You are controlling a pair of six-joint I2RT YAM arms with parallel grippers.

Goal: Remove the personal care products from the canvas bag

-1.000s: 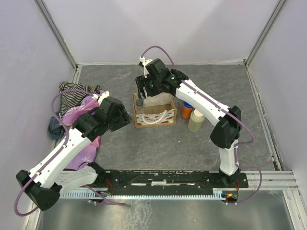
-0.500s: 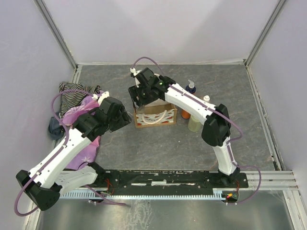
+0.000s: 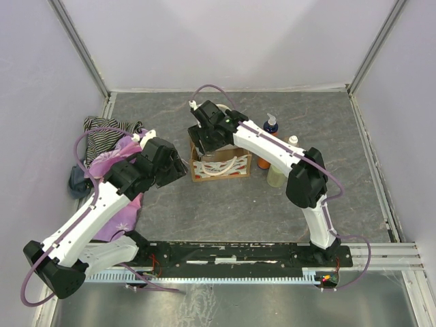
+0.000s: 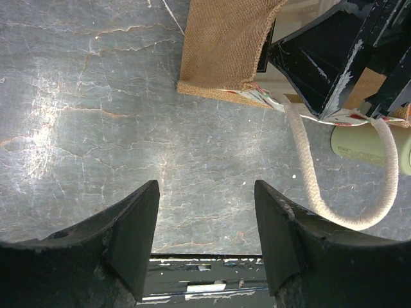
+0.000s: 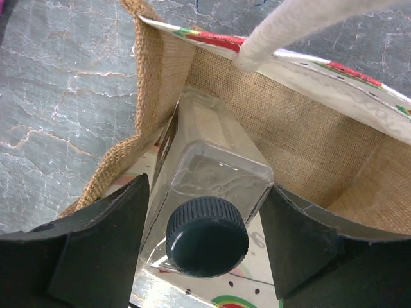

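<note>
Right pincer (image 5: 205,189) is down inside the canvas bag (image 5: 302,128), one finger each side of the clear bottle (image 5: 205,154), set to lift it out. The fingers hug its shoulders, but can't tell if it's pinched yet. Left pincer (image 4: 205,192) is released and empty, high over the table (image 3: 204,211) just left of the bag, probably waiting or ready to steady it.

One table. One cloth heap at its left edge: striped cloth (image 3: 102,126), pink cloth (image 3: 112,160). One bag, mid-table toward the far edge, upright, mouth open, rope handle (image 4: 334,192) flopped out front.

One bottle seen inside, against the bag wall. Just right of the bag, partly behind the right arm (image 3: 272,139): orange bottle (image 3: 263,162), beige bottle (image 3: 276,178), plus a pump top (image 3: 271,122) and white cap (image 3: 293,139). So at least two are out; exact count hidden. One dark cap (image 5: 207,236) on the clear bottle.
</note>
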